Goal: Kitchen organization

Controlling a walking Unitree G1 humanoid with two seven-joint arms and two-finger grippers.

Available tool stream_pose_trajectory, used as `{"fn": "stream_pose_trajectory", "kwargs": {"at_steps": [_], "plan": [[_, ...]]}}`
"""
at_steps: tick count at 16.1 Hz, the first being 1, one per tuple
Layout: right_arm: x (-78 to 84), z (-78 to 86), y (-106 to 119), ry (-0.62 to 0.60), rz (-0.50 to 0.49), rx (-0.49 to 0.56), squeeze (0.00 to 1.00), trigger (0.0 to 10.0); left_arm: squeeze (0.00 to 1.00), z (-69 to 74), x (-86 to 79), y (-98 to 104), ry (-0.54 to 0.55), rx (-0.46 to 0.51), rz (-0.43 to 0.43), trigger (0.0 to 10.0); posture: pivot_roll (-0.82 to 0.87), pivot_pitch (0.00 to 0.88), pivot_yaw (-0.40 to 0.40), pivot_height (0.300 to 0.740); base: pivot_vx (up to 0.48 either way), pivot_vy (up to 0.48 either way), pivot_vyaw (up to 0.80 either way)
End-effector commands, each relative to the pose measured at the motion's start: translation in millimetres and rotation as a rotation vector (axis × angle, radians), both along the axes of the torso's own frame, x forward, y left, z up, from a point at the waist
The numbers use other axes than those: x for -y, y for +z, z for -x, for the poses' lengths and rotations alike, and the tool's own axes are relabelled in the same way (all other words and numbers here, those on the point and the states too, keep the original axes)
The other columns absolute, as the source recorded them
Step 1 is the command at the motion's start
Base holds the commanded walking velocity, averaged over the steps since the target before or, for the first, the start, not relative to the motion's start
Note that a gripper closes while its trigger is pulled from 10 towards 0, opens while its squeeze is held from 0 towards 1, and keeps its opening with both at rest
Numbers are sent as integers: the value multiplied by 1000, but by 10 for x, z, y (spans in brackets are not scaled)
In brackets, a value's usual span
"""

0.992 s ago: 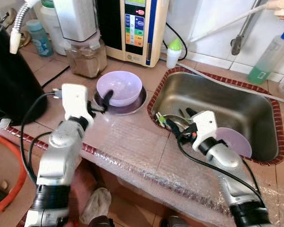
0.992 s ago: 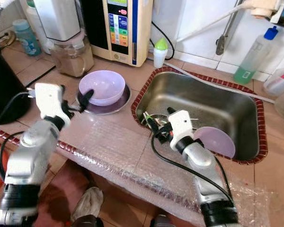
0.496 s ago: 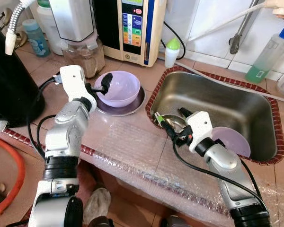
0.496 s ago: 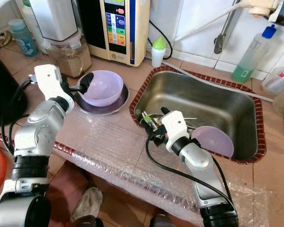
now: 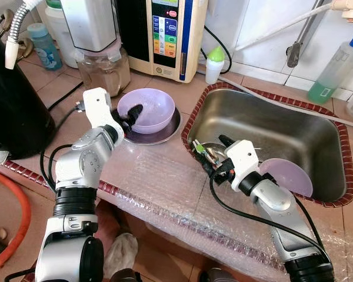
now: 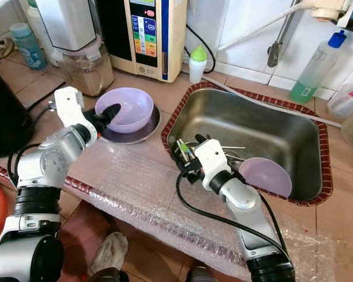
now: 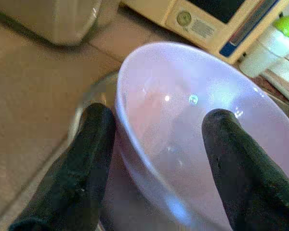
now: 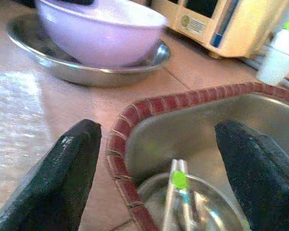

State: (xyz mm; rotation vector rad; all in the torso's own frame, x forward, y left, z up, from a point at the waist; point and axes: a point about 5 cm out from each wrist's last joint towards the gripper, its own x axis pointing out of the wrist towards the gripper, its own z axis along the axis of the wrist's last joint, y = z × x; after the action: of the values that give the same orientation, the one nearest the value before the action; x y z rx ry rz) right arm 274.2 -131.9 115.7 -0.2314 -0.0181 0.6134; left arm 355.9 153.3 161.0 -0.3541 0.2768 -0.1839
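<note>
A lilac bowl (image 5: 147, 109) sits upright in a shallow steel dish (image 5: 159, 135) on the tiled counter (image 5: 65, 88), just to the left of the sink (image 5: 282, 132). The left gripper (image 7: 156, 144) straddles the bowl's near rim with its jaws parted: one black finger (image 7: 89, 159) is outside the wall, above the steel dish, and the other (image 7: 236, 168) is inside the bowl, neither pressed tight against the plastic as far as the wrist view shows. In the head views the left arm (image 5: 85, 161) reaches up from the counter's front edge to the bowl's left side. The right gripper (image 5: 210, 160) hovers at the near left corner of the sink, over its red patterned rim (image 8: 135, 115), fingers spread wide and holding nothing. Just beyond it, inside the basin, lies a small steel bowl (image 8: 202, 211) with cutlery in it, one piece with a green tip (image 8: 178, 179). A second lilac bowl (image 6: 266, 175) leans on its side against the sink's near wall, to the right of the right arm. A sheet of bubble wrap (image 5: 165, 182) covers the counter in front of both. Behind the bowl stand a blender (image 5: 100, 41), a cream appliance with coloured buttons (image 5: 170, 32) and a small white bottle with a green cap (image 5: 214, 63); a green spray bottle (image 5: 332, 70) stands beyond the sink.
</note>
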Motion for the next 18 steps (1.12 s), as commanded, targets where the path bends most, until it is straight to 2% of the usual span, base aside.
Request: {"fn": "stream_pose_trajectory", "kwargs": {"at_steps": [1, 5, 12, 14, 18], "plan": [[-82, 58, 90, 91, -23, 31, 0, 10000, 0, -13, -3, 33, -11, -7, 0, 0, -87, 41, 25, 740, 0, 0, 0], [-88, 28, 195, 90, -84, 60, 0, 10000, 0, -11, -5, 23, -27, -19, 0, 0, -85, 37, 23, 740, 0, 0, 0], [-90, 20, 166, 88, -63, 57, 0, 10000, 0, 3, -7, -1, -42, -30, 1, 0, -83, 35, 25, 740, 0, 0, 0], [-83, 11, 147, 75, -57, 55, 0, 10000, 0, 14, -6, -16, -53, -15, -46, 0, -83, 35, 25, 740, 0, 0, 0], [-90, 2, 153, 73, -60, 55, 0, 10000, 0, 20, 11, -18, -53, 1, -65, 0, -80, 37, 25, 740, 0, 0, 0]]}}
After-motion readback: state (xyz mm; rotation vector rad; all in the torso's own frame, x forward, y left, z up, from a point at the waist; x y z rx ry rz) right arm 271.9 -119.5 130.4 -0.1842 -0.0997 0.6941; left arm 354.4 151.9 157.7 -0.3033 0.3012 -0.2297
